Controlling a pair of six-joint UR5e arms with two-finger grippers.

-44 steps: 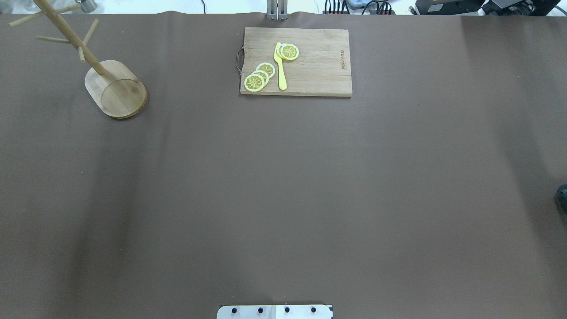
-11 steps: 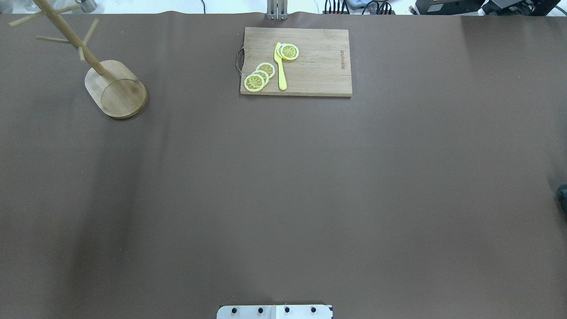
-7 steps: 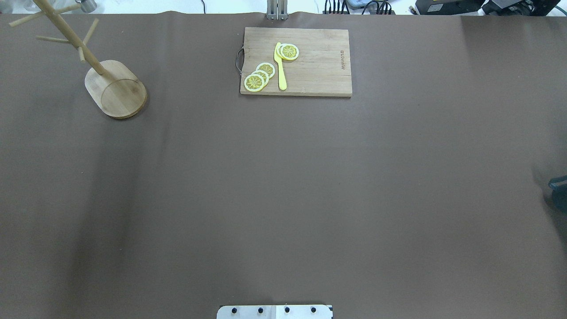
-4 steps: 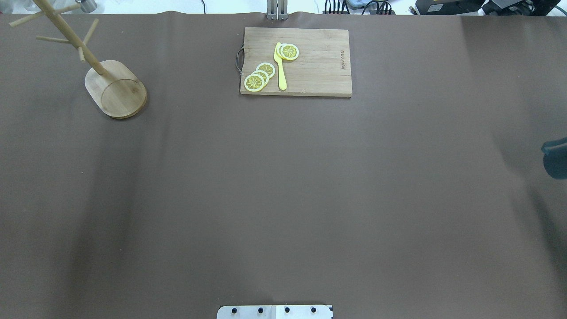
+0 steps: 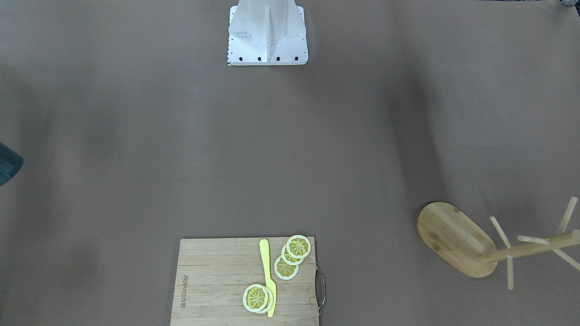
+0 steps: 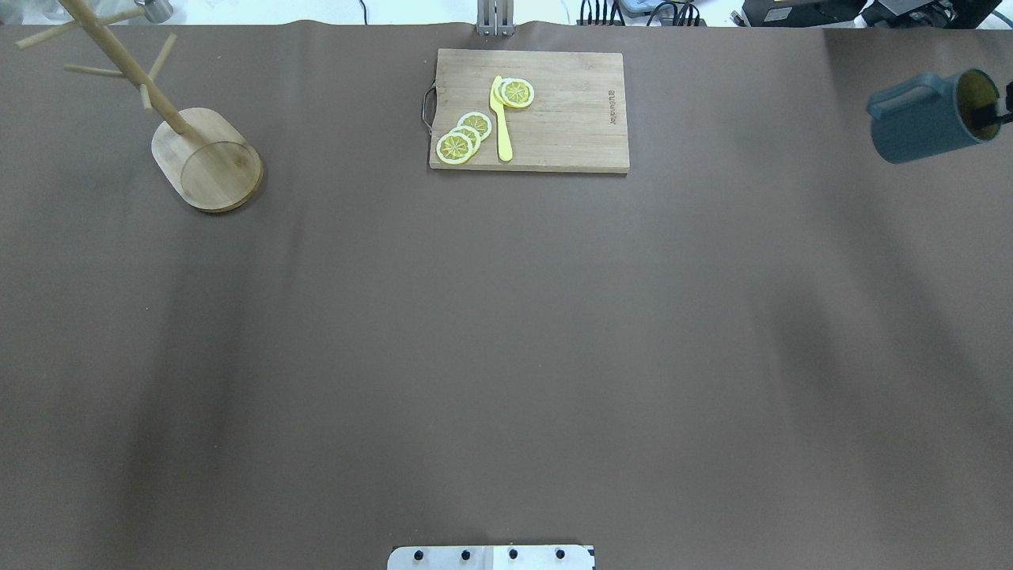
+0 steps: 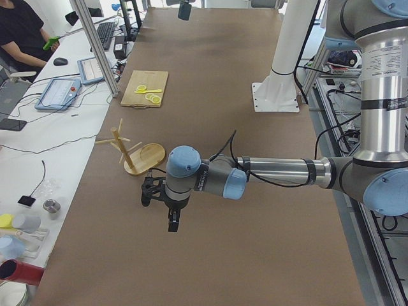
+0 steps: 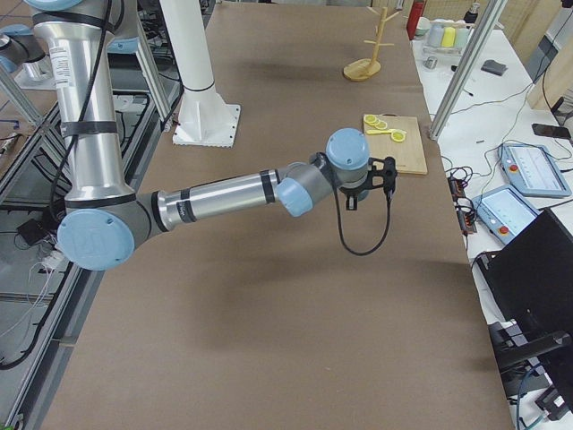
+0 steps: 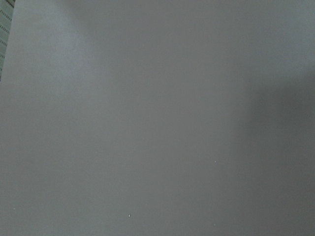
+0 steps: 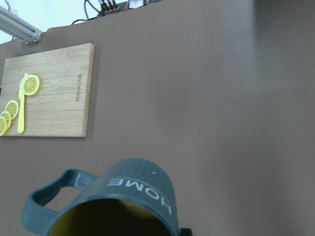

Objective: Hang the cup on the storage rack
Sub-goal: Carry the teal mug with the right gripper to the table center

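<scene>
Now the right gripper [image 6: 993, 117] is pinching the sideways cup [image 6: 922, 120] by its rim, base pointing toward the rack [image 6: 207, 154], standing well apart to the robot's left.

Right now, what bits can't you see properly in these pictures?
Cup: front view's left edge cuts off nearly all.
Right gripper: overhead view's right edge leaves only a dark tip.
Left gripper: out of sight in the left wrist view.
Rack: overhead view's top edge cuts off its top.
</scene>
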